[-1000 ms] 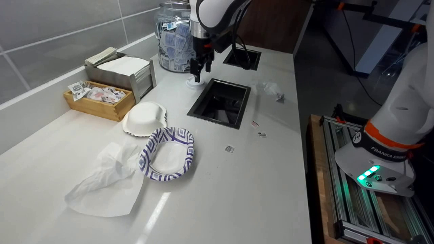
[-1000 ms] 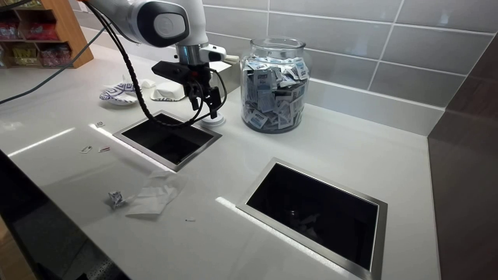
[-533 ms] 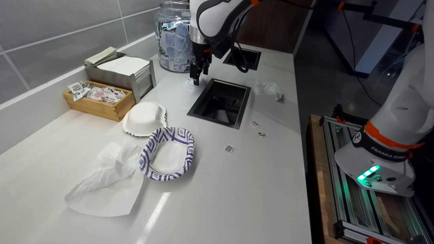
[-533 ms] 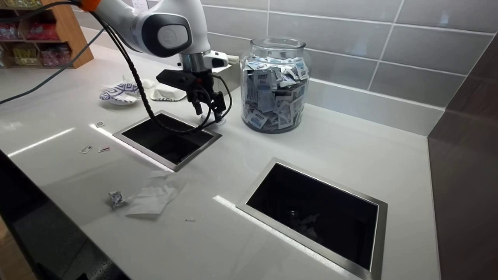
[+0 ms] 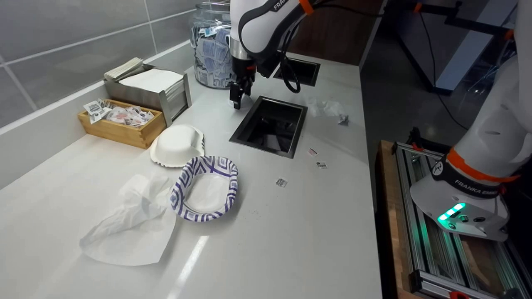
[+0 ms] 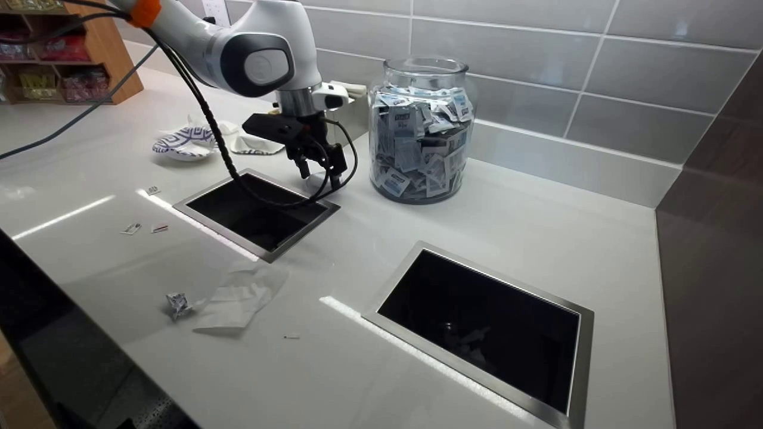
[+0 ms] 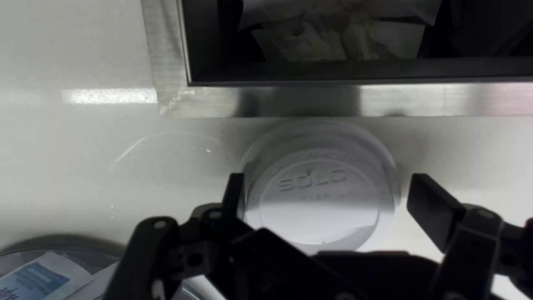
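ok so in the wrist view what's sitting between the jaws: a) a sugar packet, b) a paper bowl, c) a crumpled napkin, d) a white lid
d, since the wrist view shows the round white lid, embossed SOLO, between the open jaws, next to the metal rim.

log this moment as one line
hand: open | straddling: white lid, not gripped | place: on counter, beside bin opening | nearby: jar of packets

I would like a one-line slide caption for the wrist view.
Open black robot gripper flanking a round white plastic SOLO-embossed lid, beside a rectangular metal-framed counter opening.
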Robot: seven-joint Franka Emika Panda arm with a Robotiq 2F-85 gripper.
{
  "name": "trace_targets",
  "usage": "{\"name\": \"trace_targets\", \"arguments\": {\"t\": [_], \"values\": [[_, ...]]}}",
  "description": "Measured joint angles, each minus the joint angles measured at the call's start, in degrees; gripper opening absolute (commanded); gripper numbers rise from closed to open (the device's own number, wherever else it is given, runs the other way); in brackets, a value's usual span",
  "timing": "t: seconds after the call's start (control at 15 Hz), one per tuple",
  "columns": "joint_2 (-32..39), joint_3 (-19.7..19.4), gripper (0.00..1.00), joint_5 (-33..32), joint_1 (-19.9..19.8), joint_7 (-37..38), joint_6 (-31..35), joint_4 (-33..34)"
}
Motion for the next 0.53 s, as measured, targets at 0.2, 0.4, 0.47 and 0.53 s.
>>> {"name": "trace_targets", "arguments": {"t": [0.2, 0.4, 0.47, 0.53], "values": [[0.4, 0.0, 0.60, 0.0, 0.0, -0.6, 0.0, 0.3], [0.4, 0.0, 0.51, 0.0, -0.2, -1.2, 0.0, 0.7], [0.4, 0.0, 0.46, 0.0, -0.3, -1.4, 0.0, 0.7], [0.4, 0.0, 0.36, 0.0, -0.3, -1.5, 0.0, 0.7]]}}
